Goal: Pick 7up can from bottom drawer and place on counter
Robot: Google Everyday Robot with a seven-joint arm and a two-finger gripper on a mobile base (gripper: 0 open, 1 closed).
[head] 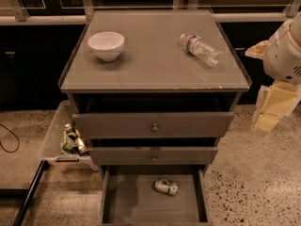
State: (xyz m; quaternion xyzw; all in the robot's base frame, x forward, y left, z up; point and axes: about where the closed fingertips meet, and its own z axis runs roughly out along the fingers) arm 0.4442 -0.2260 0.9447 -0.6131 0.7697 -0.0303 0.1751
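The 7up can (166, 186) is silver and green and lies on its side on the floor of the open bottom drawer (127, 201), towards the back right. The counter (155, 62) is the glossy grey-brown top of the cabinet. My gripper (274, 108) shows as cream-coloured parts at the right edge, below the white arm housing (284, 51). It hangs beside the cabinet's right side higher than the counter, well above and to the right of the can, and touches nothing.
A white bowl (106, 45) stands on the counter's left side. A clear plastic water bottle (201, 50) lies on its right side. Two knobbed drawers (154, 125) are partly pulled out above the bottom drawer. A clear bin (66, 142) with small items sits left of the cabinet.
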